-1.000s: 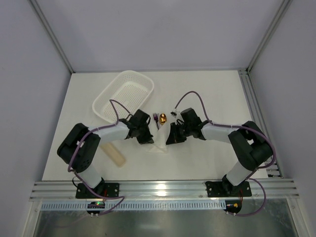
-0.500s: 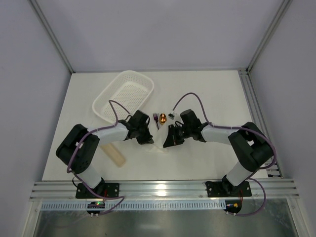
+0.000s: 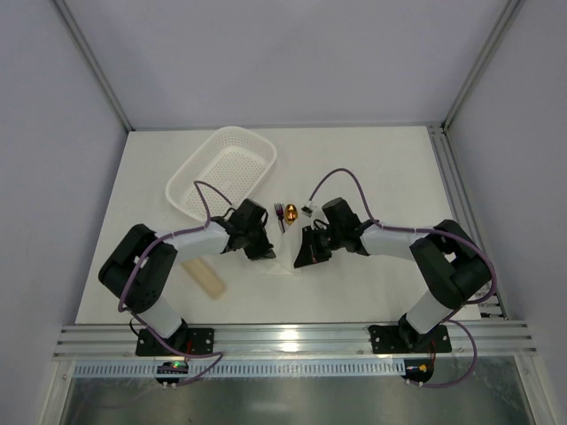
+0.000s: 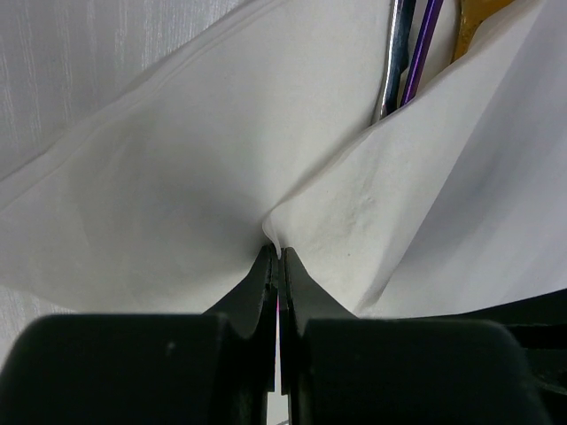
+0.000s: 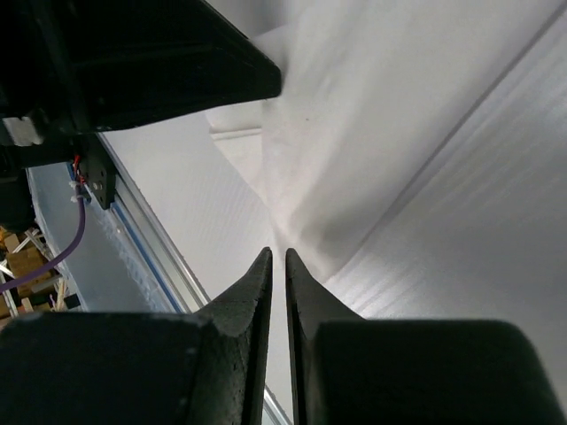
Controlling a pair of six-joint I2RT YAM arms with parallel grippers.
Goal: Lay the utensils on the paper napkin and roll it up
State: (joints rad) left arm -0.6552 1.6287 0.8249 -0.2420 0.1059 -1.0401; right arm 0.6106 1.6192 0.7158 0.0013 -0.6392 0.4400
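Utensils (image 3: 294,213) are already laid on the napkin (image 4: 177,177), with their heads showing past its far edge and the handles covered by paper. Rolling is judged begun but not done: the paper is raised in loose folds and no tight roll is formed. The napkin lies mid-table, between both pincers. The left pincer (image 4: 277,257) is clamped fully on a raised fold. The right pincer (image 5: 276,257) is closed to a thin slit, with a fold just beyond its tips, judged not pinched.

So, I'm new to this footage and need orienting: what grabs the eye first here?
Mid-table, the left fingers and right fingers meet, only the left pinching a fold of the paper napkin. The utensils poke out of its far end, and a white basket sits far left.
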